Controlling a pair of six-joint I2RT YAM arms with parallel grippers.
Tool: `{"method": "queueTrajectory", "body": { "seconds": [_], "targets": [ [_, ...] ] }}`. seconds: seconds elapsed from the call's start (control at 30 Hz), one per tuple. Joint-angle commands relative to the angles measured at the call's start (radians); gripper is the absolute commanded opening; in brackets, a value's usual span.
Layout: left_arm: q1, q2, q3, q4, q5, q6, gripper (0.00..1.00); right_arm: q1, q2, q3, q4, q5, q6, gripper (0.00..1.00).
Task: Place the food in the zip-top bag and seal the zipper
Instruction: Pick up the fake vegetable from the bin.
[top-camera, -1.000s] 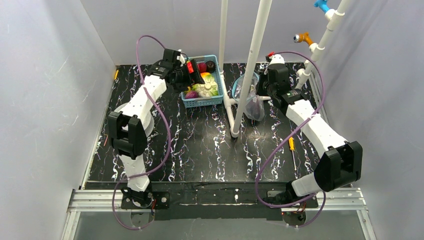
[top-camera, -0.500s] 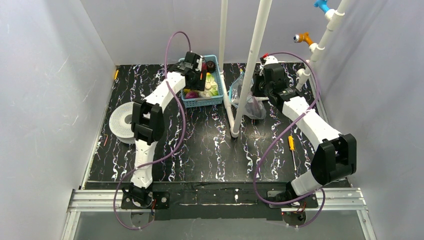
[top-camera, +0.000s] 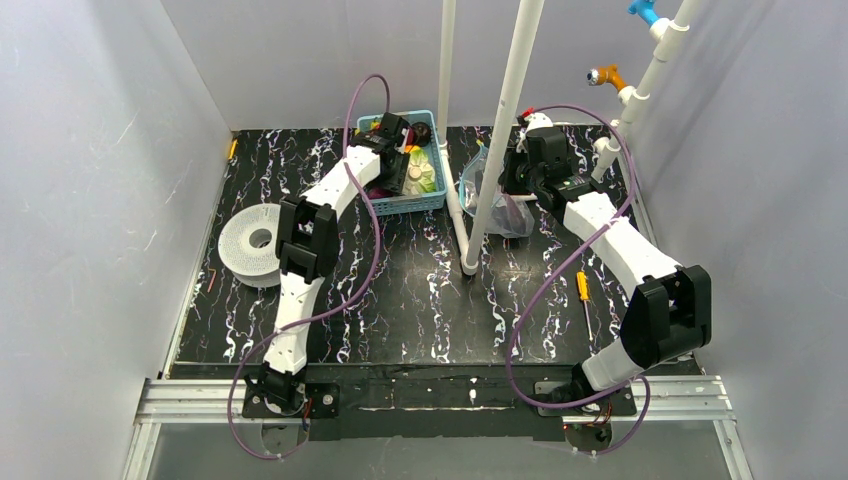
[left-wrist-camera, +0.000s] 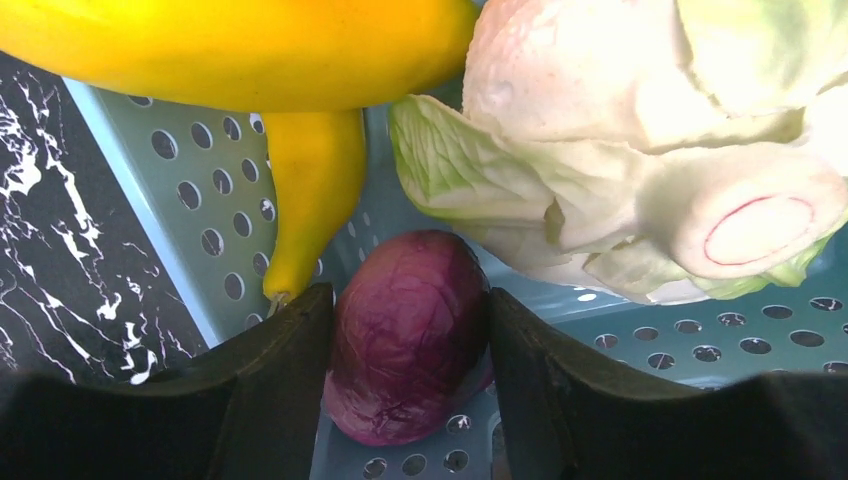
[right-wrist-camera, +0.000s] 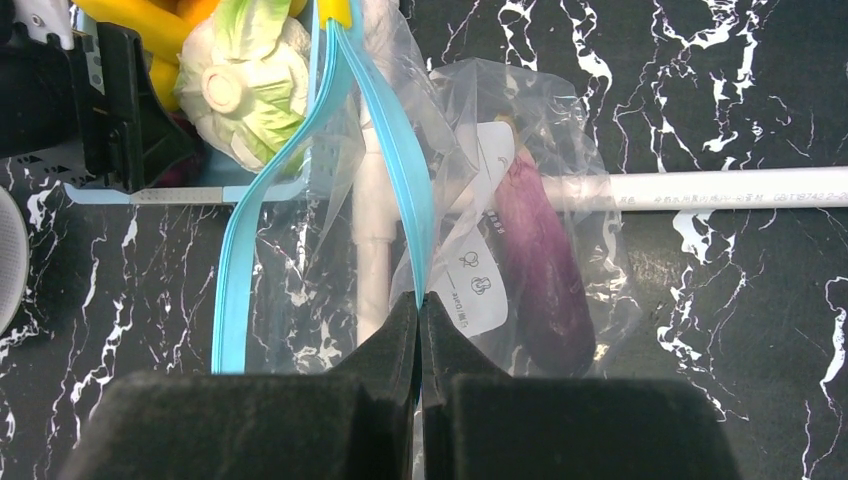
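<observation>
In the left wrist view my left gripper (left-wrist-camera: 405, 305) reaches down into the light-blue basket (left-wrist-camera: 150, 170), and its two fingers press on either side of a purple food piece (left-wrist-camera: 405, 335) that rests on the basket floor. A yellow banana (left-wrist-camera: 250, 45) and a white-green cabbage (left-wrist-camera: 640, 150) lie just beyond it. My right gripper (right-wrist-camera: 420, 300) is shut on the teal-blue zipper (right-wrist-camera: 400, 170) of the clear zip-top bag (right-wrist-camera: 470, 120), whose mouth gapes open. A purple eggplant (right-wrist-camera: 545, 270) lies inside the bag. From above, the left gripper (top-camera: 392, 170) is over the basket and the bag (top-camera: 505, 210) hangs beside the pole.
Two white PVC poles (top-camera: 495, 150) rise between the basket (top-camera: 420, 200) and the bag, with a crossbar (right-wrist-camera: 700, 187) lying behind the bag. A white tape roll (top-camera: 252, 243) sits at the left of the table. A yellow-handled screwdriver (top-camera: 583, 290) lies at the right.
The left arm moved down into the basket, its jaws narrowing onto the purple piece. The white roll came into view. The right gripper barely moved.
</observation>
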Motion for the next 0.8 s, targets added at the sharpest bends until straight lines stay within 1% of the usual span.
{"method": "queueTrajectory", "body": {
  "seconds": [0.0,0.1,0.2,0.33,0.4,0.5,0.67,0.77],
  "targets": [
    [-0.003,-0.033,0.004,-0.083,-0.044,0.013,0.39,-0.002,-0.006,0.042,0.035,-0.017,-0.013,0.01],
    [-0.006,-0.068,0.040,-0.093,-0.043,0.017,0.26,-0.002,-0.015,0.035,0.036,-0.009,-0.016,0.01],
    [-0.006,-0.122,0.087,-0.092,-0.025,0.004,0.17,-0.002,-0.012,0.035,0.037,-0.013,-0.017,0.01],
    [-0.006,-0.197,0.116,-0.079,-0.003,-0.017,0.11,-0.002,0.006,0.039,0.038,-0.014,-0.023,0.01],
    [-0.006,-0.246,0.101,-0.080,0.028,-0.040,0.09,-0.003,0.007,0.039,0.037,-0.009,-0.029,0.01],
    [-0.006,-0.353,0.011,-0.070,0.114,-0.100,0.06,-0.003,-0.004,0.035,0.035,-0.005,-0.036,0.01],
    [-0.006,-0.574,-0.280,0.024,0.282,-0.232,0.01,-0.002,-0.025,0.026,0.027,-0.030,-0.033,0.01],
    [-0.006,-0.664,-0.382,0.058,0.366,-0.282,0.00,0.002,-0.055,0.016,0.026,-0.028,-0.037,0.01]
  ]
}}
